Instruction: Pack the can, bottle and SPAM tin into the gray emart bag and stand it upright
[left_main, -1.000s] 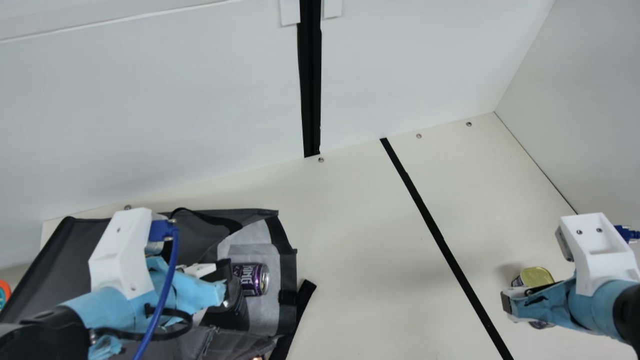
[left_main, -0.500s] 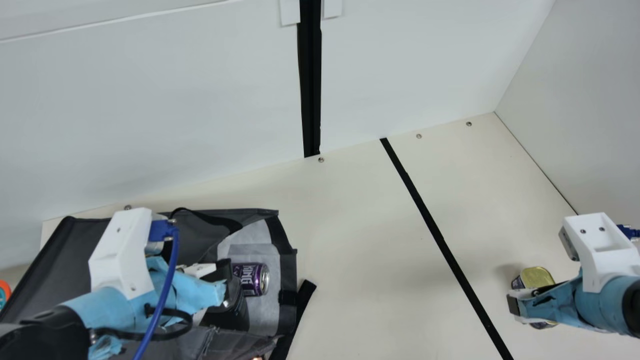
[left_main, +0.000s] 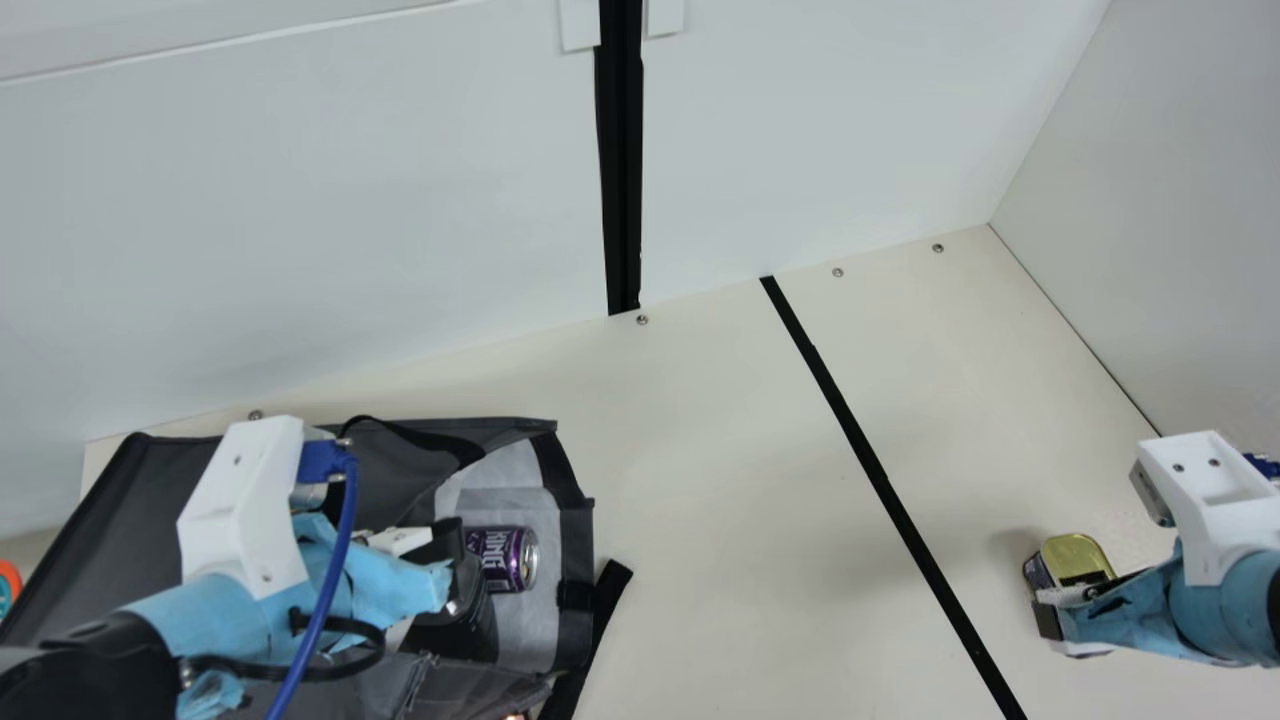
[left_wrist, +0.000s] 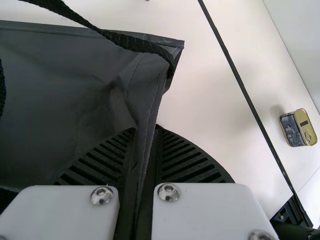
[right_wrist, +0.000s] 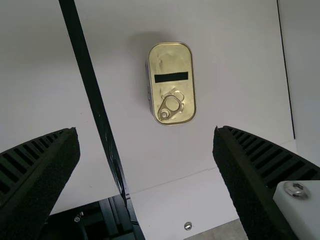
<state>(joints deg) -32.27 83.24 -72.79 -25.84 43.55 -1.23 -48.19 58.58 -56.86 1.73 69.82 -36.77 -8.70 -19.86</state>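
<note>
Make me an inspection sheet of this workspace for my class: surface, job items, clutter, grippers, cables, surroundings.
Surface: cream table, crossed by a straight black strip.
Bag: dark gray fabric bag lying flat, not upright.
Can: purple metal can on its side on the bag's pale lining.
Tin: rectangular, gold-lidded SPAM tin, on the table outside the bag.
Clutter: orange and teal object, partly visible.
Left gripper: clamps the bag's edge.
Right gripper: open, near the tin.
Cables: blue cable along the left arm.
Surroundings: pale back wall.
</note>
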